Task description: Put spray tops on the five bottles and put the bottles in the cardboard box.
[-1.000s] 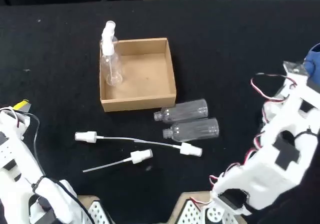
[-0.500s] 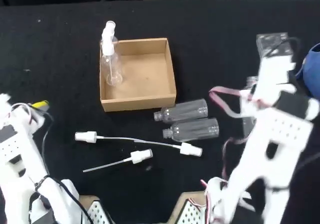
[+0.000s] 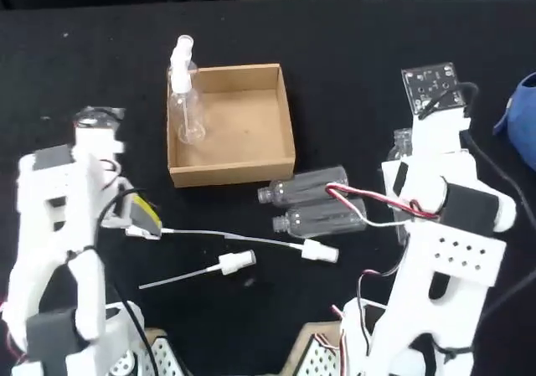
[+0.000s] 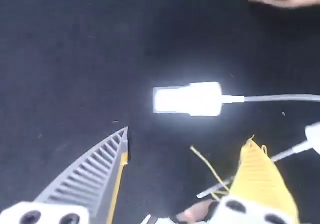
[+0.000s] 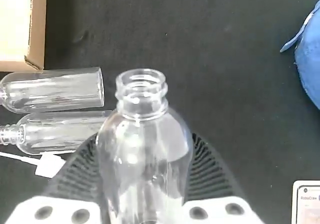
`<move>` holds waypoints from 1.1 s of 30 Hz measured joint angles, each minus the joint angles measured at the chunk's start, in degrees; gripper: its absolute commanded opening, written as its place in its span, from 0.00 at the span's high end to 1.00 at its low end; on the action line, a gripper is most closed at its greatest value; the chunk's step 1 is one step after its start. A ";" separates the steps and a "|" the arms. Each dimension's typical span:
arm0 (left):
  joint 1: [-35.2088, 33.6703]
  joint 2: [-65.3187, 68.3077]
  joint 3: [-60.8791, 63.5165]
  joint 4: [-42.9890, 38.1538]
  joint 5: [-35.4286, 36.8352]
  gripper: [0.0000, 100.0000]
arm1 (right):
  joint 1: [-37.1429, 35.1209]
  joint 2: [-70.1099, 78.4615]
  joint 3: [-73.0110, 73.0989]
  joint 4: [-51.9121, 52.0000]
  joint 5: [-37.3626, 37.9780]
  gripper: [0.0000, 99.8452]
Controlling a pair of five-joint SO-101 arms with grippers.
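Observation:
A white spray top [image 4: 187,99] lies on the black table just ahead of my open left gripper [image 4: 187,136], whose jaws hold nothing; in the high view that gripper [image 3: 136,215] hovers by this spray top [image 3: 142,229]. My right gripper [image 5: 145,144] is shut on an uncapped clear bottle [image 5: 142,134], held upright [image 3: 400,146] to the right of two bare bottles [image 3: 306,185] [image 3: 322,217] lying on their sides. Two more spray tops [image 3: 320,250] [image 3: 236,261] lie in front of them. A capped bottle [image 3: 184,100] stands in the left of the cardboard box [image 3: 285,133].
A blue object [image 3: 521,108] sits at the table's right edge. Thin dip tubes [image 3: 209,235] trail across the table from the spray tops. The right arm's wires hang over the lying bottles. Black cloth stretches bare behind and left of the box.
Both arms have swung in from the table's near corners. The left gripper now hovers by the leftmost spray top; the right arm holds the bottle up beside the lying bottles.

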 measured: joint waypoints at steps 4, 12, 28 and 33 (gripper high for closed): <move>1.05 -1.58 5.80 -7.30 -0.53 0.77 | 0.00 1.41 0.00 0.00 0.00 0.99; -0.09 -4.57 14.68 -18.99 -5.01 0.77 | 0.00 1.93 0.00 0.00 0.00 0.99; -11.87 -5.10 16.62 -27.69 -13.71 0.77 | 0.09 1.93 0.00 0.00 0.00 0.99; -19.08 -5.10 14.68 -30.59 -20.66 0.77 | 0.09 1.93 0.00 0.00 0.00 0.99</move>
